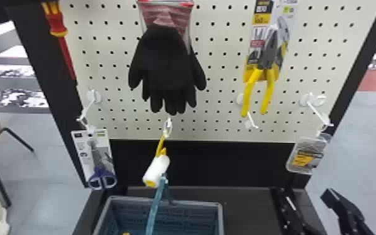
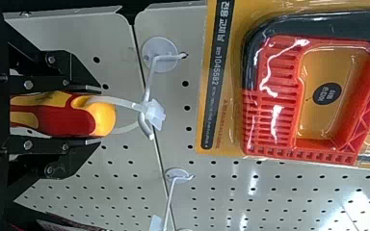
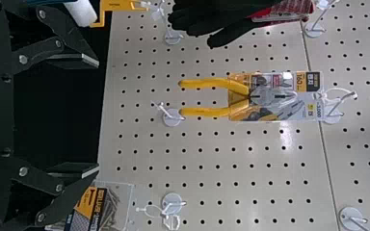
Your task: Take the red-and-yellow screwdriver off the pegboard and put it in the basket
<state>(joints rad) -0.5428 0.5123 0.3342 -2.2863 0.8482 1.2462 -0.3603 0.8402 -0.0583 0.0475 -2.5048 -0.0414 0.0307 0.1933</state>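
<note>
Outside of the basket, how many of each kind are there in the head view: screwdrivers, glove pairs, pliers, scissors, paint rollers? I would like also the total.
Screwdriver: 1
Glove pair: 1
Pliers: 1
Scissors: 1
Paint roller: 1
Total: 5

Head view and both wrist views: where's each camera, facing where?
Head: robot's head, forward and down at cream pegboard; black right hand at lower right.
Left wrist: left arm's wrist, at the pegboard; black left hand on red-and-yellow screwdriver.
Right wrist: right arm's wrist, at the pegboard; right hand, open.
Head and right wrist share yellow-handled pliers.
</note>
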